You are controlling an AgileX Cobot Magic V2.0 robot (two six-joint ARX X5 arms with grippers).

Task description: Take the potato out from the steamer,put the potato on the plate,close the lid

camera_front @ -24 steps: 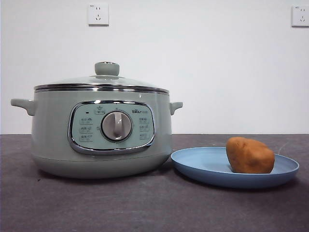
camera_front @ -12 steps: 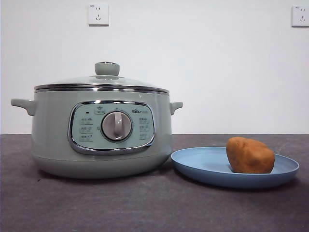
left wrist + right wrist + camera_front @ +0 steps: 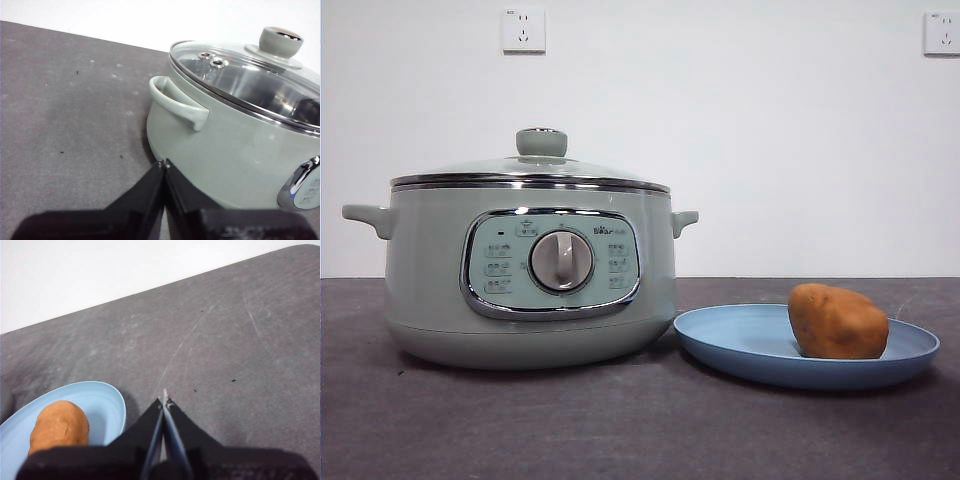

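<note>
Front view shows the bench (image 3: 620,430), a dark grey surface running to a white wall, with every task thing resting on it and no arm in the picture. Largest is the steamer (image 3: 530,270), standing toward the bench's left side, its dial panel facing the camera. The lid (image 3: 535,172) sits level on the chrome rim with its knob upright, and in the left wrist view the glass lid (image 3: 260,85) lies seated all round the part of the rim that shows, so the pot looks closed.

Next in size is the plate (image 3: 760,350), lying flat on the bench just beside the steamer on its right, its near edge close to the pot's base; whether they touch I cannot tell. On the plate, toward its right side, rests the potato (image 3: 838,321), lying on its side and clear of the steamer. The right wrist view shows the same potato (image 3: 59,426) lying on the plate (image 3: 107,407).

Smallest of the task things is the potato. The left gripper (image 3: 163,163) hangs near the steamer's (image 3: 225,155) side handle, its jaws pressed together and holding nothing. The right gripper (image 3: 164,396) hangs over bare bench beside the plate, jaws likewise closed and empty.

Judged from this, all three steps look done: potato out, potato on the plate, lid on. Nothing seems left but for the arms to stand clear.
</note>
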